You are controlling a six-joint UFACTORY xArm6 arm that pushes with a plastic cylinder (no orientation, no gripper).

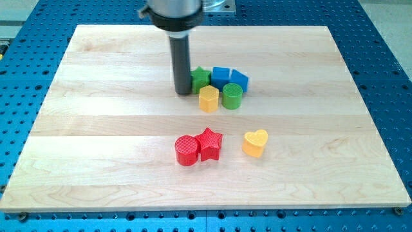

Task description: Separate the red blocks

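Note:
A red cylinder (187,151) and a red star (210,143) sit side by side, touching, below the board's middle. My tip (183,92) is on the board above them, well apart from both. It stands just left of a cluster of blocks, next to the green star (200,78) and the yellow hexagon (208,98).
The cluster also holds a green cylinder (232,96), a blue cube (221,75) and another blue block (239,80). A yellow heart (255,142) lies to the right of the red star. All rest on a wooden board (96,129) over a blue perforated table.

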